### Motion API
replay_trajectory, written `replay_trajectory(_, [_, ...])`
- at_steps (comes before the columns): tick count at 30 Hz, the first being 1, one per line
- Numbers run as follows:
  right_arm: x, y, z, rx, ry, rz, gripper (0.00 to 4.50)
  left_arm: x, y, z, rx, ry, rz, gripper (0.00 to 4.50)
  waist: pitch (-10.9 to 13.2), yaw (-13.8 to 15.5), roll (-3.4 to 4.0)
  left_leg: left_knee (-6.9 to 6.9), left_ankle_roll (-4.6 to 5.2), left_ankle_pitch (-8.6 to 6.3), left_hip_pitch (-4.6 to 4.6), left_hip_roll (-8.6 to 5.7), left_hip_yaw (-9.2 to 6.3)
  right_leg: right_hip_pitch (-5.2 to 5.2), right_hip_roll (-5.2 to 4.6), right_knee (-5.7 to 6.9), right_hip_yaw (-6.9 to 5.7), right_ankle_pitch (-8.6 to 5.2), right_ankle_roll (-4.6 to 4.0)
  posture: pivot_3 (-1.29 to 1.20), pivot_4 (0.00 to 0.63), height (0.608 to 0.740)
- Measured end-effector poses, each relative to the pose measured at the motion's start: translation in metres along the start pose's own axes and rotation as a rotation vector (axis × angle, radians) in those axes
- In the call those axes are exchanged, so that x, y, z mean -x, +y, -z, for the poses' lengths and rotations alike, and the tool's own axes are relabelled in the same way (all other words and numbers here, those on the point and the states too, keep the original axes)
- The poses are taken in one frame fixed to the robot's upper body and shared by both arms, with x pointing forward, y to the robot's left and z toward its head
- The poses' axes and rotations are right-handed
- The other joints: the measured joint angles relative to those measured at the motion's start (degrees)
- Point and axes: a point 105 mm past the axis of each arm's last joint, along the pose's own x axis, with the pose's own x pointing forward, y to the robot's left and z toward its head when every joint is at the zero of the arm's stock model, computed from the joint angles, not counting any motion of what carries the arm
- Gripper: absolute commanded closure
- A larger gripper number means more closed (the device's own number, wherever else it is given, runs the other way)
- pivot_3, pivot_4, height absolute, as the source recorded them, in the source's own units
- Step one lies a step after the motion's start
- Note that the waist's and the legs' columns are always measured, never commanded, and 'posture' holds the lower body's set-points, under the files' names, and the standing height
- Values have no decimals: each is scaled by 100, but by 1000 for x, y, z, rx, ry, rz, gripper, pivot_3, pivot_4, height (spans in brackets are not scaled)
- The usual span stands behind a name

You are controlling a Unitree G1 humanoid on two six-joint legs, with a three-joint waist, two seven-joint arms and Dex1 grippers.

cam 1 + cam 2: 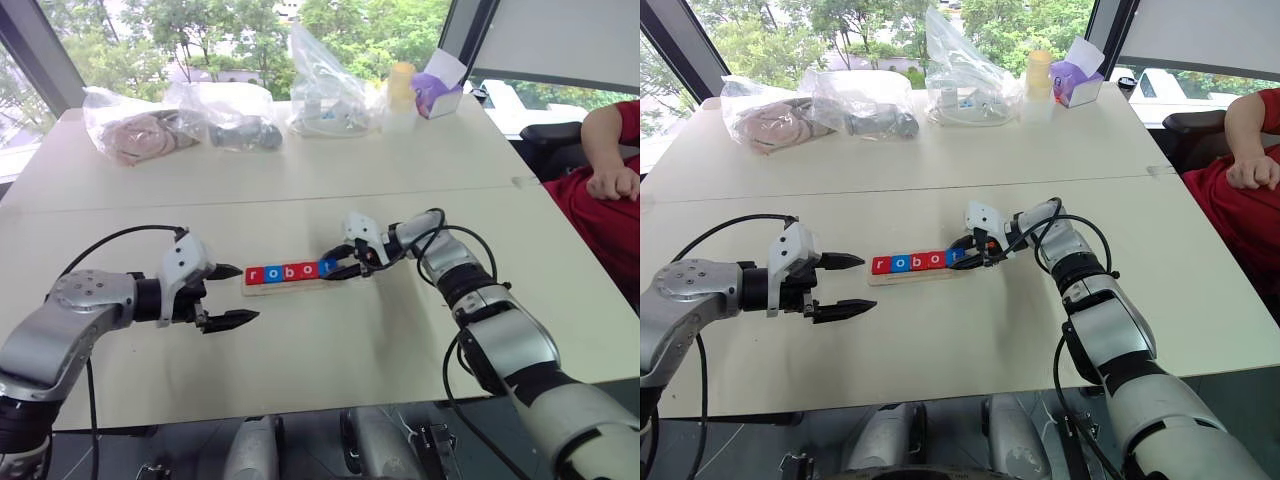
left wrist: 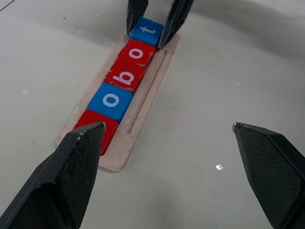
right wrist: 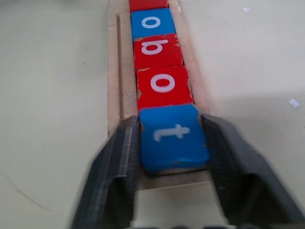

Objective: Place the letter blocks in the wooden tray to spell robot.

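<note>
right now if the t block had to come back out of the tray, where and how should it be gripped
Grip the blue t block by its two side edges, the ones facing the wooden tray rims, coming in from the tray's open end. Its inner edge butts the red o block, so only those sides are free. The right tool already straddles them that way.

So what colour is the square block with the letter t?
Blue, clearest in the right wrist view.
</note>
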Motion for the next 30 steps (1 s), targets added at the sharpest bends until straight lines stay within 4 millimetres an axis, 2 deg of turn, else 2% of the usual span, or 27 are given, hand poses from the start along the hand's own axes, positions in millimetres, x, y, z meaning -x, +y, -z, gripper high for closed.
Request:
replay_trajectory(1, [0, -1, 0, -6, -3, 7, 355, 0, 0, 0, 0, 0, -3, 0, 0, 2, 0, 0, 0, 0, 0, 0, 0, 0, 0, 0, 0, 0, 0, 0, 150, 740])
replay_trajectory(5, [6, -7, -10, -16, -51, 46, 355, 0, 1, 0, -1, 1, -6, 0, 1, 3, 1, 0, 0, 0, -1, 0, 0, 0, -1, 0, 0, 0, 0, 0, 150, 740])
replay_trajectory(9, [21, -12, -23, 9, -100, 100, 355, 0, 1, 1, -2, 1, -5, 0, 1, 10, 1, -1, 0, 0, -1, 0, -1, 0, -2, 0, 0, 0, 0, 0, 150, 740])
replay_trajectory(18, [42, -8, 0, -8, -64, 225, 355, 0, 3, 3, 10, 5, -8, 0, 1, 3, 1, -1, 0, 0, 0, -3, 2, 0, -3, -1, 0, 0, 0, 0, 150, 740])
replay_trajectory(30, [33, -8, 8, 44, -25, 247, 355, -2, 5, -1, -20, 8, 3, 0, 1, 5, 1, -1, 0, 0, 1, -1, 5, 0, 1, -1, 1, -1, -1, 0, 150, 740])
